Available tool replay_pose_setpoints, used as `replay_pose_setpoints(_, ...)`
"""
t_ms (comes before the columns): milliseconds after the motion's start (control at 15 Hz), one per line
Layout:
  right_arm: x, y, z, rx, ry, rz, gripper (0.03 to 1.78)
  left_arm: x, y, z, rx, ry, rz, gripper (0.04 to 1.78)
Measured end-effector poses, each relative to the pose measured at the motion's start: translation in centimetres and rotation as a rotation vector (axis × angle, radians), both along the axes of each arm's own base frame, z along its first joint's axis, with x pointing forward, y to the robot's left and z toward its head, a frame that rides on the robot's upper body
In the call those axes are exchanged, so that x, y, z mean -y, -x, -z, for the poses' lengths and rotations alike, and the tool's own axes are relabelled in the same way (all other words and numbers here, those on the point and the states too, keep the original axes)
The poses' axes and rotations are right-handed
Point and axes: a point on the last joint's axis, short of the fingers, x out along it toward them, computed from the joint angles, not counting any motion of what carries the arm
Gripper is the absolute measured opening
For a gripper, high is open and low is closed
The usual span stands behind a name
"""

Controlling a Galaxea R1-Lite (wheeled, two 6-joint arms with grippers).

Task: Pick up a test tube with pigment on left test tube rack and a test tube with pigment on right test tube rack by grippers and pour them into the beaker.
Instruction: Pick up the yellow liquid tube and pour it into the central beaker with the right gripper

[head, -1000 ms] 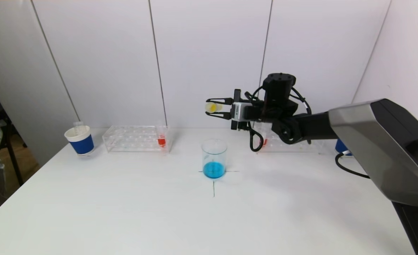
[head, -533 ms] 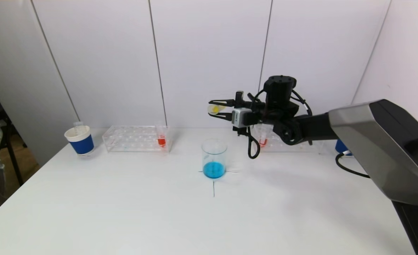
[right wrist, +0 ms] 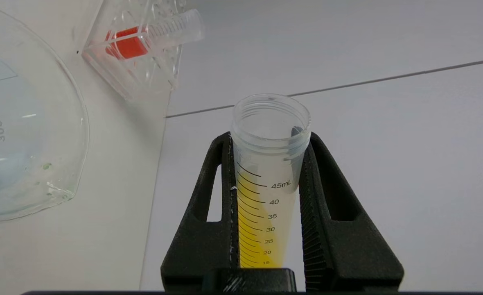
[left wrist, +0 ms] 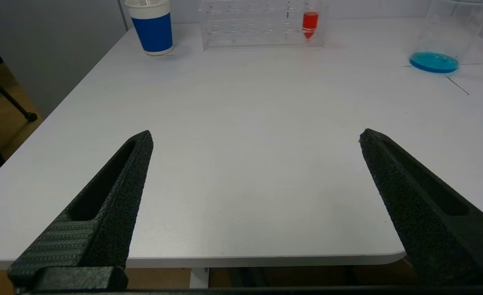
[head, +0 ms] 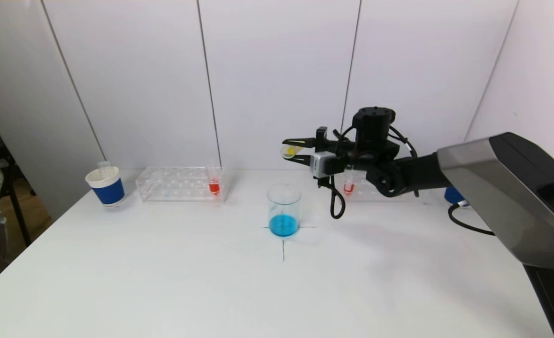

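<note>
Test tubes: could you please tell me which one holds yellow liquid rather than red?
The test tube clamped in the right gripper, tipped above the beaker. The other two, standing in the racks on either side, hold red liquid.

Black and grey robot arm
The right arm [head: 493, 188] has a glossy grey shell, black joints, looping black cables, a silver wrist block and a black right gripper [head: 292, 150] with ribbed, slotted fingers [right wrist: 335, 229].

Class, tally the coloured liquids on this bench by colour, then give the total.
Red: 2 (left red tube, right red tube)
Yellow: 1 (yellow tube)
Blue: 1 (beaker)
Total: 4
</note>
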Motion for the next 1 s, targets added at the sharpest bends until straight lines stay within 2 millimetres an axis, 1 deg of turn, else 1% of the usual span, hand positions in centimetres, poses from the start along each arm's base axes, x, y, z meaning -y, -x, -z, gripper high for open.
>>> replay_pose_setpoints(333, 0.6, 0.2, 0.0, 0.035, 0.014, 0.007, 0.48, 0.0, 0.0, 0.0, 0.000, 0.000, 0.000, 1.76)
replay_pose_setpoints(533, 0.7, 0.4, 0.2, 0.028, 0.020, 0.008, 0.48, 0.0, 0.0, 0.0, 0.000, 0.000, 0.000, 1.76)
replay_pose_setpoints(1000, 0.8, 0.7, 1.2, 0.097, 0.064, 0.003, 0.48, 0.0, 0.0, 0.0, 0.000, 0.000, 0.001, 1.76)
